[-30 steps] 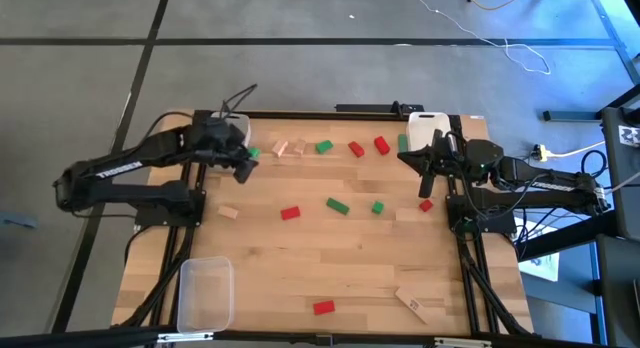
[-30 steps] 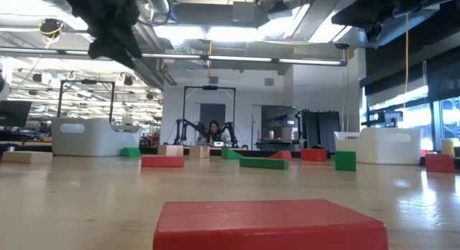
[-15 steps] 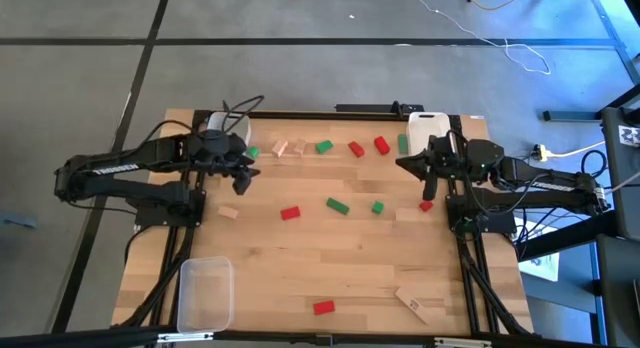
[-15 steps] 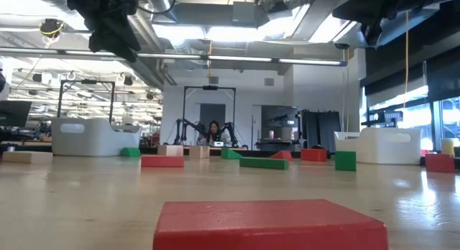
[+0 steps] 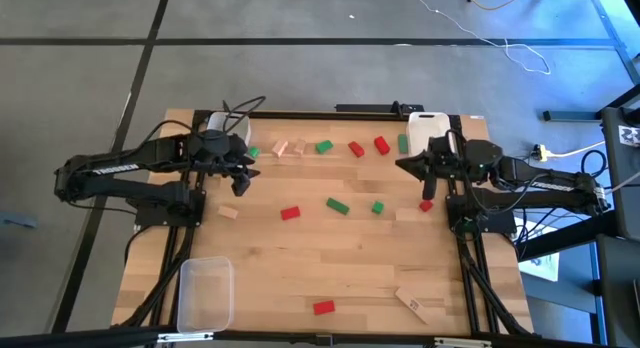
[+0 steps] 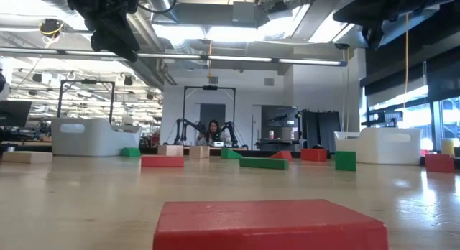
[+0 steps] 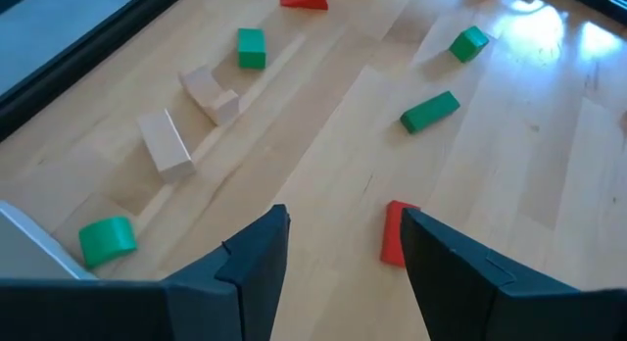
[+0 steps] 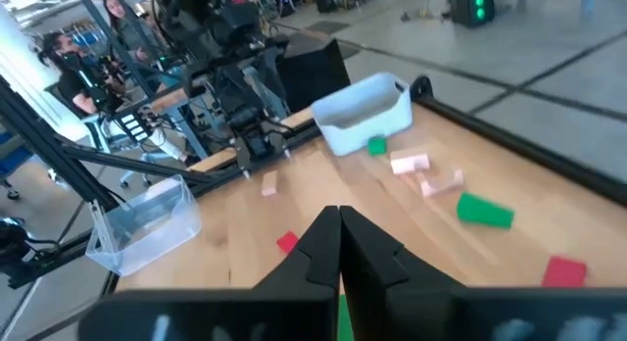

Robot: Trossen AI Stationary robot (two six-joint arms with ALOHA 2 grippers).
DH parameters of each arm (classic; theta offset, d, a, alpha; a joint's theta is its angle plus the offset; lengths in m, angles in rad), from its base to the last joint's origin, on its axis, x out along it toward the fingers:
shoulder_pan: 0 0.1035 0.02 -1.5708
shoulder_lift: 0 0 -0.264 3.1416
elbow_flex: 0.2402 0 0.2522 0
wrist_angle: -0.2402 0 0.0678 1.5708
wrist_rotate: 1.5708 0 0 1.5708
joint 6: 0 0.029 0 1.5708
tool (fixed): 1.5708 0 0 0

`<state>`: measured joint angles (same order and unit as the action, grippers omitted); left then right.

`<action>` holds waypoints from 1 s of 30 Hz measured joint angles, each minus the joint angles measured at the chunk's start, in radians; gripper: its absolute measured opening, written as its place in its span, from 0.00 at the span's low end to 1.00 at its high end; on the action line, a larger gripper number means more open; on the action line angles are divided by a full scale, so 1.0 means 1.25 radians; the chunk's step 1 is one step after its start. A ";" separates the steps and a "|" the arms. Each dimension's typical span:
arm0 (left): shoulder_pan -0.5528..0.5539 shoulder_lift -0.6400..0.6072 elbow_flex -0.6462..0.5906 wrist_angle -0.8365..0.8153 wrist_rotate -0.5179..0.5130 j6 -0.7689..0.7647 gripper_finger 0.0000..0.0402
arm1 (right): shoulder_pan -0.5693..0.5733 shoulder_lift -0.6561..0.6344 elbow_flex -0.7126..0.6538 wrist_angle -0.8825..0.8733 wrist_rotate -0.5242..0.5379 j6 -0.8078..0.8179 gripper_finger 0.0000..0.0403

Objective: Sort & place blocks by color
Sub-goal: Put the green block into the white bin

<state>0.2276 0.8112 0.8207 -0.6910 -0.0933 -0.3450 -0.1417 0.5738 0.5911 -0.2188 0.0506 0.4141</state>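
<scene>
Left gripper (image 5: 243, 178) released, nothing between its fingers, hovering over the table (image 5: 330, 273) at upper left of the high view. Right gripper (image 5: 422, 173) clenched, holding nothing, at upper right. Blocks (image 5: 337, 205) loose: a row along the top edge, several mid-table, 1 red (image 5: 322, 307) plus 1 wood (image 5: 411, 304) at the bottom.

The brand name TROSSEN can be read on the left arm in the high view.
</scene>
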 joint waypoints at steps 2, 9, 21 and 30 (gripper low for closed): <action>0.000 0.000 0.000 0.000 0.001 0.000 0.47 | 0.000 0.006 0.000 -0.013 0.000 0.013 0.03; 0.000 0.000 0.000 0.000 0.001 -0.001 0.47 | 0.000 0.043 0.000 -0.025 0.000 0.021 0.18; 0.000 0.000 0.000 0.000 0.001 0.011 0.47 | 0.000 0.052 0.007 -0.046 -0.133 0.017 0.26; 0.000 0.000 0.000 0.000 0.001 0.012 0.47 | 0.000 0.120 0.284 -0.445 -0.041 -0.153 0.26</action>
<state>0.2276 0.8112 0.8207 -0.6912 -0.0920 -0.3305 -0.1413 0.7239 0.9465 -0.7747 -0.0002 0.2234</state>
